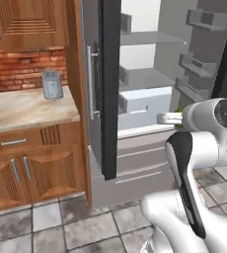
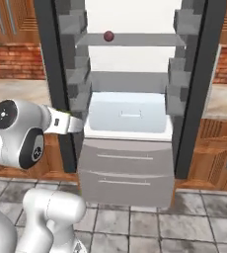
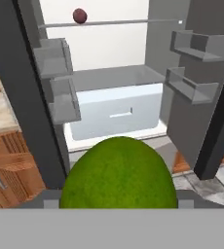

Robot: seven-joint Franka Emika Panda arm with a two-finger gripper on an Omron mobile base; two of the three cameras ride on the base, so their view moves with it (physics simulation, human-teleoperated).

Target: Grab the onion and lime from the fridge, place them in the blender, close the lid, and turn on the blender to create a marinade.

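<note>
Kitchen with wooden cabinets and tiled floor. Fridge point(image 2: 128, 163) stands straight ahead of the hand, both doors swung wide, pale drawer point(image 3: 115, 115) low inside. Hand point(image 3: 118, 202) is clenched around the lime point(image 3: 118, 177), which sits right between its fingers, out in front of the fridge. Small dark red ball point(image 3: 79, 15) rests on the glass shelf point(image 3: 128, 22), well beyond and above the hand.

Open fridge point(image 2: 128, 128) with both dark doors swung wide, small dark-red round thing point(image 2: 108, 36) on the upper glass shelf point(image 2: 135, 40) towards its left end, pale drawer point(image 2: 128, 116) below, grey door bins on each side, white arm at lower left reaching to the fridge's left edge, wooden cupboards and brick wall either side.
</note>
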